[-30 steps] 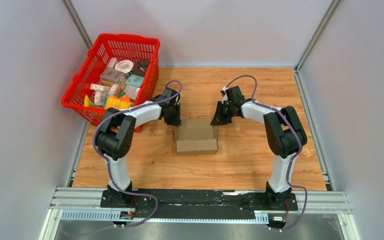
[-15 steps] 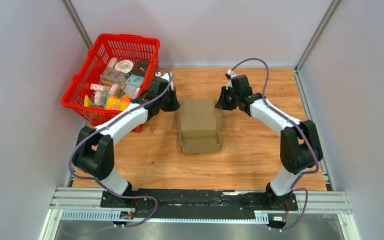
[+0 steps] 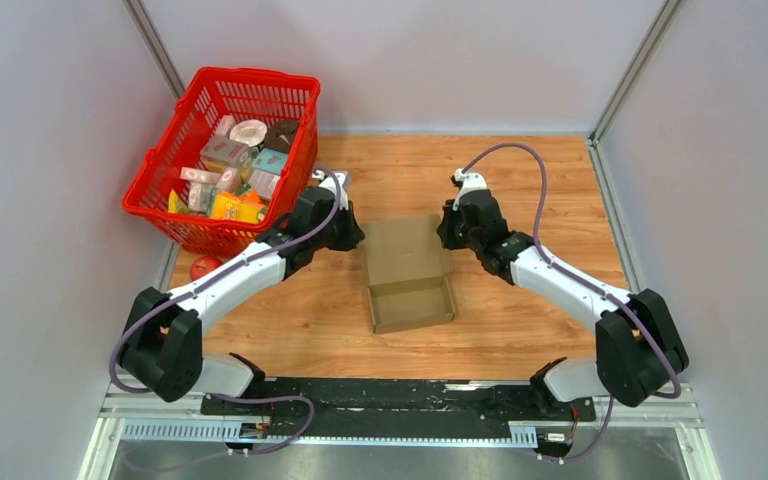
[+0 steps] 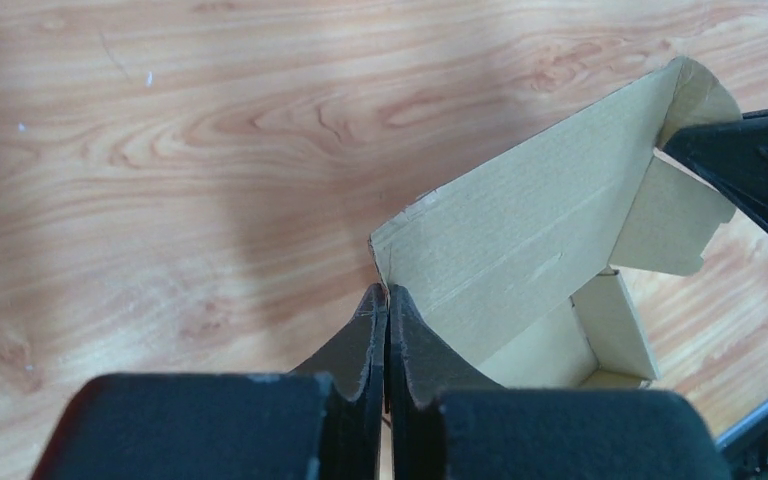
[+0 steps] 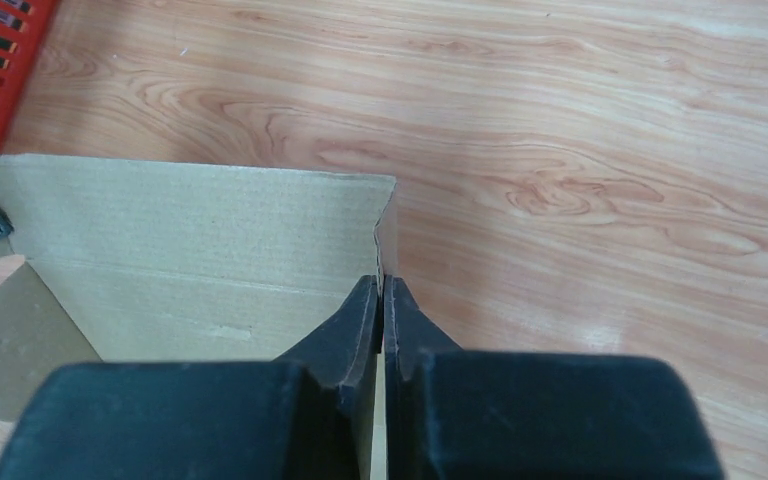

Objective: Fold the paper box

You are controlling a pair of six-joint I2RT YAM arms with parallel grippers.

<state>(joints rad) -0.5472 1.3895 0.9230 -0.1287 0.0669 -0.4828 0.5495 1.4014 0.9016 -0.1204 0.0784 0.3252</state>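
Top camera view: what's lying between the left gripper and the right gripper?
The open lid of the paper box spans that gap in the top view, with the left gripper and the right gripper each shut on one of its corners.

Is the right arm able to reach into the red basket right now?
Probably not. The right gripper is pinching the lid of the paper box, and the red basket sits far left, beyond the left arm.

Wide-open surface (image 3: 400, 170) stretched behind the paper box (image 3: 407, 262) and in front of it. The red basket (image 3: 222, 160) blocked the far-left corner. The left arm (image 3: 240, 278) and right arm (image 3: 560, 283) closed off both sides of the box.
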